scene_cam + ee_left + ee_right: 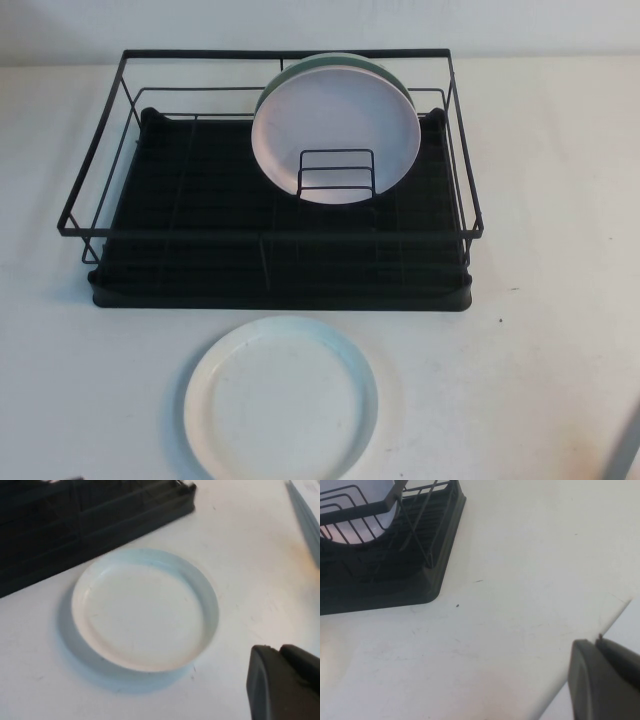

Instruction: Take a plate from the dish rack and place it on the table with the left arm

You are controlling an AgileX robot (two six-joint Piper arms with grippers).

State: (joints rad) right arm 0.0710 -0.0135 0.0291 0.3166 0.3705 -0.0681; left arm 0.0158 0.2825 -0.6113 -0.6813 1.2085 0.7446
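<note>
The white plate (280,400) with a faint mint tint lies flat on the table (540,350), just in front of the dish rack (200,270). It also shows in the left wrist view (145,610). My left gripper (280,650) is shut and empty, hovering above the table beside the plate and apart from it. My right gripper (597,642) is shut and empty, over the table near its edge, right of the rack's front corner (430,580).
A pale pink plate (335,125) stands upright in the rack's small wire holder (337,170), with a green plate (345,60) behind it. The table's edge (615,615) runs close by the right gripper.
</note>
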